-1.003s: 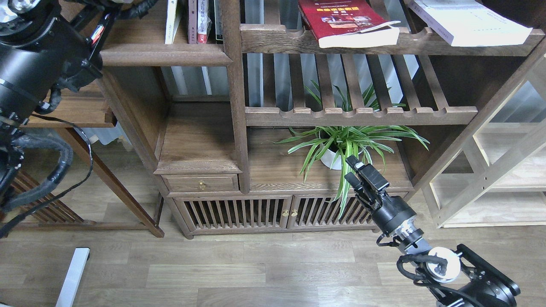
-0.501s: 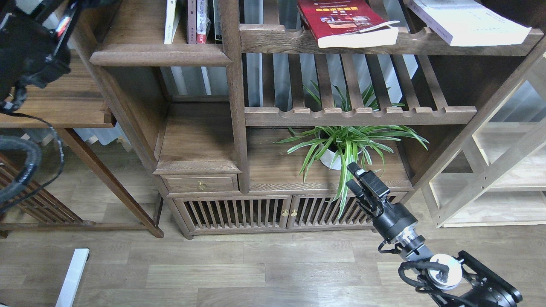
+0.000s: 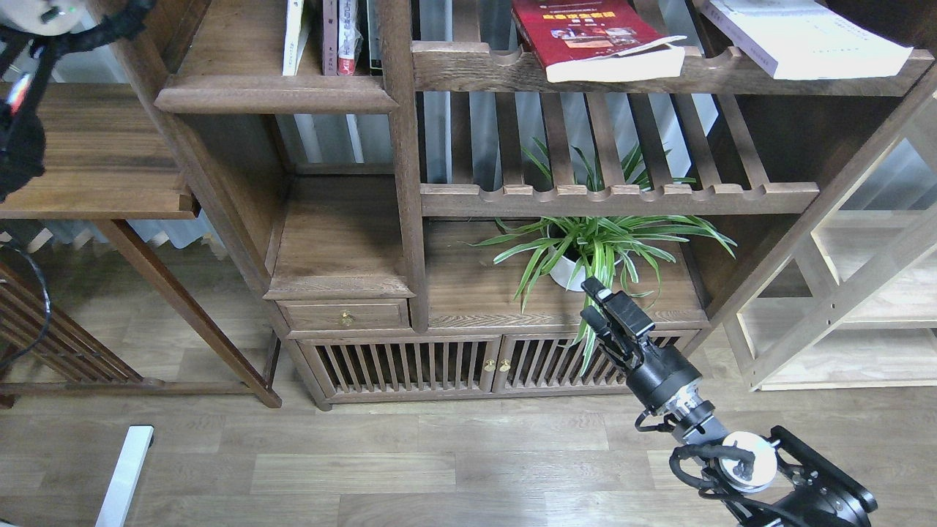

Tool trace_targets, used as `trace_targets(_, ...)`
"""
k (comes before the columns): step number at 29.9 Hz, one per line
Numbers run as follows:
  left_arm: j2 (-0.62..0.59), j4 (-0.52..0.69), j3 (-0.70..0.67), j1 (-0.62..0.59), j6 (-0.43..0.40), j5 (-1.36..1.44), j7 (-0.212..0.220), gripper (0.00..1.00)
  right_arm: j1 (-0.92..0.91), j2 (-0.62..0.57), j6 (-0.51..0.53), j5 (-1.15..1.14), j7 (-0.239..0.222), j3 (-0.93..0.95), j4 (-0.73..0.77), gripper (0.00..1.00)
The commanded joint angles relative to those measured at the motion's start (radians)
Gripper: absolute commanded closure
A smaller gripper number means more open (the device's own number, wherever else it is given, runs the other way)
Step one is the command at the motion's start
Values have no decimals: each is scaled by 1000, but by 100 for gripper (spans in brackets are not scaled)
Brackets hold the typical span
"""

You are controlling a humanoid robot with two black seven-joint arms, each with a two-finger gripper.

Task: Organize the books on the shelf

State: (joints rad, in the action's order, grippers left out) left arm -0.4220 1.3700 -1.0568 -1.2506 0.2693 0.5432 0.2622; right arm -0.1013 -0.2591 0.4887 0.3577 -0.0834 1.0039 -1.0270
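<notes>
Dark bookcase shelf [image 3: 271, 91] bears upright books [image 3: 333, 36]; right pincer [image 3: 596, 307] hangs empty, fingers wide apart.

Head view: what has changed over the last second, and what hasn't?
The left arm has swung up and left, now mostly out of frame; its gripper is not in view. The right gripper drifted slightly left, holding nothing. The view held still. The red book and pale book on the slatted rack, the upright books on the shelf and the plant stayed put.

Upper left of centre, books [image 3: 333, 36] stand upright on the shelf [image 3: 274, 91]. Right of them, two books [image 3: 596, 36] lie on a slatted rack [image 3: 659, 73]. Below, at centre, a potted plant [image 3: 585, 252] sits under another rack [image 3: 618, 197].
</notes>
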Motion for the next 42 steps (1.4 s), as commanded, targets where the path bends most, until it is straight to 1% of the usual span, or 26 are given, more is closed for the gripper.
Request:
trace_targets(1, -15, 35, -52, 7, -71, 0, -1, 65, 2, -3, 0, -8, -1, 5, 1, 11)
trace_targets(3, -15, 43, -87, 11, -100, -2, -1, 62, 2, -2, 0, -8, 2, 19, 1, 10)
trace_targets(6, -15, 60, -141, 40, -174, -2, -1, 61, 5, -6, 0, -6, 5, 42, 1, 8)
trace_targets(10, -14, 78, -215, 106, -335, -9, -1, 62, 3, -5, 0, -6, 7, 67, 1, 6)
trace_targets(13, -14, 78, -249, 141, -444, -73, -12, 62, 3, -5, 0, -6, 7, 94, 1, 5)
trace_targets(14, -14, 78, -252, 151, -472, -100, -23, 62, 3, -5, 0, -6, 7, 102, 1, 5)
trace_targets(16, -14, 77, -253, 178, -531, -159, -63, 62, 3, -3, 0, -6, 7, 133, 1, 5)
trace_targets(20, -11, 73, -252, 243, -657, -238, -156, 51, 5, 8, 0, -2, 8, 194, -4, 5)
trace_targets(22, -1, 77, -250, 299, -738, -284, -191, 50, 5, 27, 0, 3, 11, 223, -11, 3)
trace_targets(23, -1, 77, -250, 321, -758, -305, -198, 50, 5, 38, 0, 3, 13, 237, -13, 3)
trace_targets(26, 8, 77, -246, 370, -758, -380, -202, 50, 9, 69, 0, 3, 13, 281, -47, 2)
trace_targets(29, 43, 67, -235, 421, -758, -468, -201, 50, 12, 84, 0, 3, 13, 303, -76, 1)
trace_targets(31, 83, 63, -235, 464, -758, -500, -201, 47, 9, 96, 0, 3, 13, 309, -88, 1)
trace_targets(33, 114, 63, -233, 526, -758, -502, -201, 41, -7, 110, 0, 3, 11, 311, -90, 1)
trace_targets(35, 140, 63, -235, 571, -758, -508, -202, 38, -38, 127, 0, 1, 11, 308, -90, 2)
trace_targets(39, 199, 49, -233, 612, -758, -508, -201, 20, -75, 146, 0, -5, 10, 298, -90, 2)
trace_targets(40, 216, 46, -229, 626, -758, -508, -199, 18, -84, 144, 0, -8, 8, 297, -90, 2)
trace_targets(42, 252, 46, -209, 666, -758, -508, -199, 17, -104, 136, 0, -14, 8, 295, -88, 2)
